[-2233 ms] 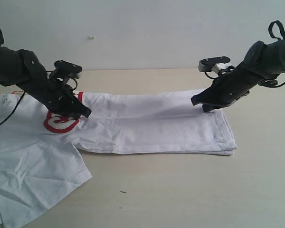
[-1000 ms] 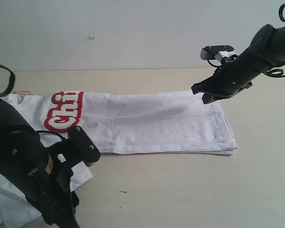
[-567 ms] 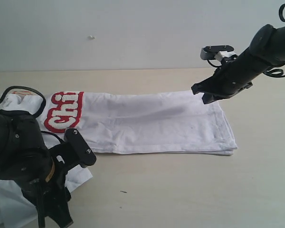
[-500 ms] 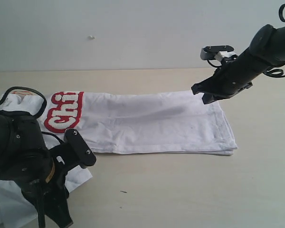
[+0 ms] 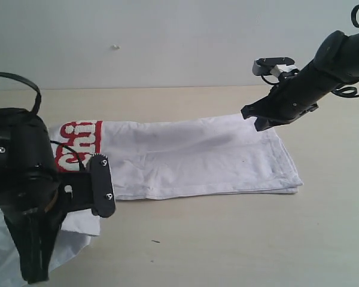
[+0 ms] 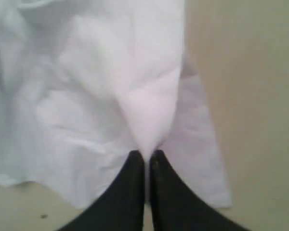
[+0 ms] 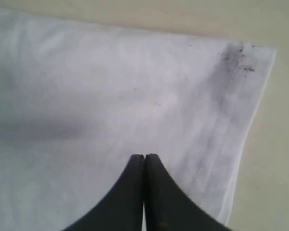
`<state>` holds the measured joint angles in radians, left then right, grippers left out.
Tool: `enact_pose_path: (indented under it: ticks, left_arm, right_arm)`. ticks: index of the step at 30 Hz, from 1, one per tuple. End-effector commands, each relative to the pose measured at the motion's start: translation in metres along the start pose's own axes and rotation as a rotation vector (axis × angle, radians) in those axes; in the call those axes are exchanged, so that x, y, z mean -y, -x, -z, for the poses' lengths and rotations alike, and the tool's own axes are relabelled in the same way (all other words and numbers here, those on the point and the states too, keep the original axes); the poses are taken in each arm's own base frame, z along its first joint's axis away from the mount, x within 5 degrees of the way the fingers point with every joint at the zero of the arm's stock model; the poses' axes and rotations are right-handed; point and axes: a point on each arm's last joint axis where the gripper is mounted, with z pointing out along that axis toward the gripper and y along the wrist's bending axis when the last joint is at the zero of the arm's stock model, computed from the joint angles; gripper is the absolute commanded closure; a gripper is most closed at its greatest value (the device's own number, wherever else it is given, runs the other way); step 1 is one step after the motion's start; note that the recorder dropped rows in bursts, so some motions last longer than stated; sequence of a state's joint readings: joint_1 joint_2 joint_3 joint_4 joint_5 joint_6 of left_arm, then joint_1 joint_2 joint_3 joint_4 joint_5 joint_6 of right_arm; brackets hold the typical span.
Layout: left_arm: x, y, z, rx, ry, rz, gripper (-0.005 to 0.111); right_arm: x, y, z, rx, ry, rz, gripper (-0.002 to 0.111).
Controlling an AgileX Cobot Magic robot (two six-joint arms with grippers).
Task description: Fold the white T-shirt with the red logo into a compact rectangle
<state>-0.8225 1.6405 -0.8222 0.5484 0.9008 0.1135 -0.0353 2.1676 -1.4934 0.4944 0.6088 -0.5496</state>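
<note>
Left gripper [image 6: 145,154]: fingers clamped on a tented pinch of the white T-shirt [image 5: 197,155], at its unfolded near-left flap. Right gripper [image 7: 144,156]: fingers together, empty, above the hem corner. The shirt lies as a long band left to right across the table [image 5: 239,239], with the red logo [image 5: 78,140] at the left arm's end.

Just a plain beige counter [image 5: 227,239] with a tiny dark speck [image 5: 155,241] on it, and a pale wall [image 5: 167,36] behind that had one small mark [image 5: 115,46].
</note>
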Motion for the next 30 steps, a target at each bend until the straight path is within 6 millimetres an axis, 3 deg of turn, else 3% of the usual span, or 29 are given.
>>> enact_pose_path:
  ticks: [1,5,11,16,20,25,27,30]
  left_arm:
    - [-0.031,0.003,0.010,-0.004,0.349,-0.270,0.107]
    - [-0.053,0.014,0.015,0.104,0.562,-0.417,0.107]
    - [-0.075,0.014,0.001,0.295,0.558,-0.476,0.106]
    - [-0.104,0.002,-0.015,0.316,0.574,-0.455,0.084]
    - [-0.116,0.006,-0.031,0.379,0.528,-0.445,0.068]
    - [-0.129,0.020,-0.043,0.366,0.536,-0.471,0.068]
    - [-0.133,0.024,-0.045,0.386,0.516,-0.356,0.068]
    - [-0.133,0.029,-0.039,0.485,0.416,0.015,0.068]
  right_arm:
    - [-0.001,0.000,0.001,0.000,0.001,0.007,0.108]
    - [0.000,0.001,0.001,0.005,-0.005,0.012,0.108]
    - [0.000,0.001,0.001,0.003,-0.006,0.017,0.108]
    - [0.000,0.001,0.001,0.011,-0.010,0.031,0.108]
    - [0.001,0.001,0.001,0.011,-0.011,0.035,0.108]
    - [0.001,0.001,0.001,0.013,-0.012,0.040,0.108]
    - [0.001,0.002,0.001,0.014,-0.019,0.048,0.108]
    - [0.002,0.002,0.001,0.020,-0.028,0.054,0.108]
